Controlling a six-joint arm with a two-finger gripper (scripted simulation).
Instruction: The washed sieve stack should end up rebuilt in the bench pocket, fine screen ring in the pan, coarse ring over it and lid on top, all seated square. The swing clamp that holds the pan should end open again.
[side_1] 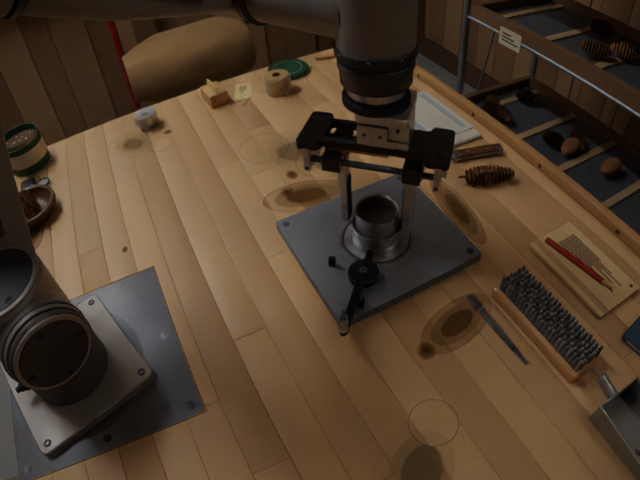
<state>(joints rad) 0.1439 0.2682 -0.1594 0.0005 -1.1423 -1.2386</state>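
Observation:
A metal sieve ring [376, 216] stands upright on the pan [376, 243] in the round pocket of the grey bench plate [380, 248]. My gripper [376, 206] hangs straight down over it with a finger on each side of the ring. The gripper is open and holds nothing. The black swing clamp [356, 292] sits at the plate's near edge. Its handle points toward the bench front, away from the pan. A small black stop [332, 261] stands just left of the clamp's pivot. Whether a second ring sits under the top one I cannot tell.
The arm's base [67, 356] on its grey plate fills the near left corner. A bristle brush [550, 320], a thin metal blade [497, 328] and a card with a red pencil [587, 268] lie to the right. A pine cone [487, 174] lies behind the plate.

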